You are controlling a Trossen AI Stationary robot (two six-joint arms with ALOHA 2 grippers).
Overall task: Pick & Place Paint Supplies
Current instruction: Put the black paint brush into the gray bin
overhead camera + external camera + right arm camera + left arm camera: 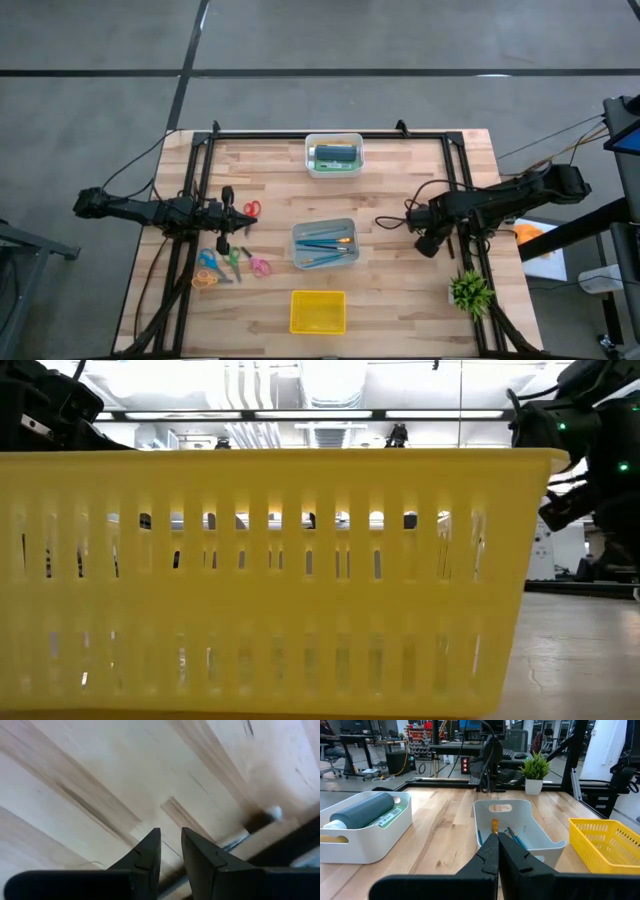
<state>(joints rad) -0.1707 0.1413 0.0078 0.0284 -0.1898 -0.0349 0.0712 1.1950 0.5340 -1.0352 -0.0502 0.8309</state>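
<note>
Past the clenched left pincer [497, 851], brushes [512, 837] lie in a tray [540, 832], unseen from low.

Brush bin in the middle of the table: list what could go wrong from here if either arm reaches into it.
1. The brushes lie flat and close together in the narrow brush bin; a grip may catch two or slip off.
2. The shut left gripper must open first, or it may push the light bin.
3. The scissors lie close beside the left arm and could be swept aside.
4. The right gripper holds nothing, angled down over bare table near the plant.
</note>
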